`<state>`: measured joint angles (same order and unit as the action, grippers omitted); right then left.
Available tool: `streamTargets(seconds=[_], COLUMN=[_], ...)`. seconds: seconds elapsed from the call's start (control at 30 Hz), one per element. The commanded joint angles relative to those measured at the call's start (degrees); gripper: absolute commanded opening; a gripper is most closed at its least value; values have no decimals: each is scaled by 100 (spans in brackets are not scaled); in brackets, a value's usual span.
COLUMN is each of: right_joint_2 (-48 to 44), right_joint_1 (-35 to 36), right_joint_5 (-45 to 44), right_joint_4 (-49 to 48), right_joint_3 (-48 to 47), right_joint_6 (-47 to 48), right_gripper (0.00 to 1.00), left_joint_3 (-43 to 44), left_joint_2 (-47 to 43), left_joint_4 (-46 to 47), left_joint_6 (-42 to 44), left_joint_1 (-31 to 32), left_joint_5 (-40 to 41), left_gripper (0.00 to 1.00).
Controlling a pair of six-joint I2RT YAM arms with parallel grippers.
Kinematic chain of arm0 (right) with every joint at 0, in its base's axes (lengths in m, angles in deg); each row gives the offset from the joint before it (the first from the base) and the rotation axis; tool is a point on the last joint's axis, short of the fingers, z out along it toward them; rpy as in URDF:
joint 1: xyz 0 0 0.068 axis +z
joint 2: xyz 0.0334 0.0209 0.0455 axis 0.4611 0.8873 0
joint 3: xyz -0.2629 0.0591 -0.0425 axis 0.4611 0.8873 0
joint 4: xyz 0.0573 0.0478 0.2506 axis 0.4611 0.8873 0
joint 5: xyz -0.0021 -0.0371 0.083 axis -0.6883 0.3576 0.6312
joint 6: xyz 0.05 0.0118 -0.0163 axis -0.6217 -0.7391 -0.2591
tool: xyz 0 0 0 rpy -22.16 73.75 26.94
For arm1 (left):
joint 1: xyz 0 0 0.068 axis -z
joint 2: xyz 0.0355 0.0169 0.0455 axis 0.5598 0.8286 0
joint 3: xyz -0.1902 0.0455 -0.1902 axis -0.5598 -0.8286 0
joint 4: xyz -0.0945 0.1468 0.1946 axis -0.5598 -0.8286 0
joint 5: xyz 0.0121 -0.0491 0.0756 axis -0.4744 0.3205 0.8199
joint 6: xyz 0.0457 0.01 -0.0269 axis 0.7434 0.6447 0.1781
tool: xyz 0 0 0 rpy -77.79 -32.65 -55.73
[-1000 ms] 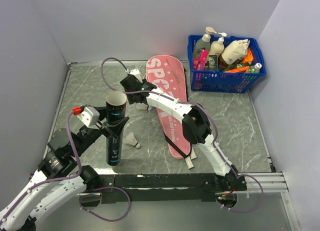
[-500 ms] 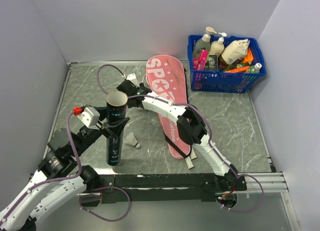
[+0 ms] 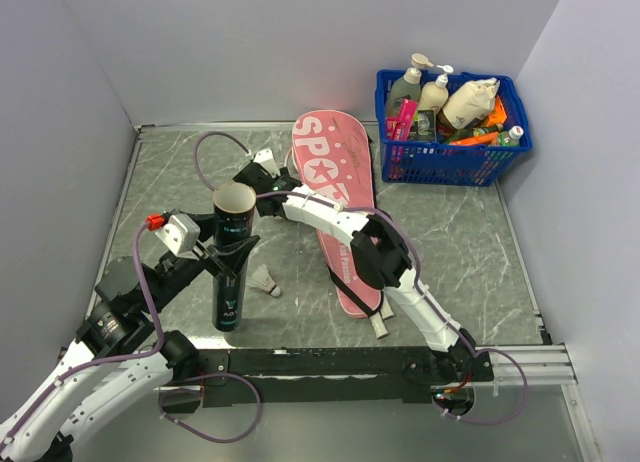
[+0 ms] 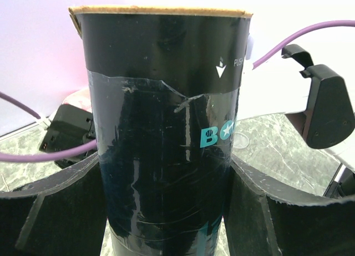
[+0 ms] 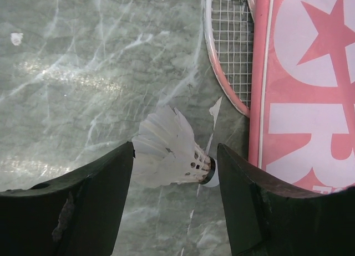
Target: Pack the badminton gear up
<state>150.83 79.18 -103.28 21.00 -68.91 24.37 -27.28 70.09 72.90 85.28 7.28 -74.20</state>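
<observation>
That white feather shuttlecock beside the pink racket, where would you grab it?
Probably from above, at the narrow end of the white feather shuttlecock, where feathers meet the rounded base. It lies on its side, and the flared skirt looks easy to crush. The right fingers stand either side of it.

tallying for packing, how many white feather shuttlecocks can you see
2 shuttlecocks: one beside the upright black tube, one between the fingers of the right gripper near the pink racket head. More may hide inside the tube.

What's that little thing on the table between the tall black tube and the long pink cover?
A white feather shuttlecock lies there, nearer the black tube than the pink racket cover; the top view shows it.
</observation>
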Motion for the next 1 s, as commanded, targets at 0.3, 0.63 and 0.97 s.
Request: streamTargets(seconds=[0.3, 0.63, 0.97], right_joint_2=[153, -128, -690], right_joint_1=[-4, 66, 118], right_joint_5=[-315, -517, -913], right_joint_4=[27, -26, 44], right_joint_3=[-164, 38, 372], right_joint_6=[9, 88, 70], right_gripper=[42, 29, 1], left_joint_3=[61, 61, 17], left_joint_2=[36, 71, 36], left_joint_4=[432, 458, 494], left_joint_6=[-140, -184, -184], left_joint_1=[-36, -115, -133], left_joint_5=[-136, -251, -224], left_gripper=[13, 13, 13])
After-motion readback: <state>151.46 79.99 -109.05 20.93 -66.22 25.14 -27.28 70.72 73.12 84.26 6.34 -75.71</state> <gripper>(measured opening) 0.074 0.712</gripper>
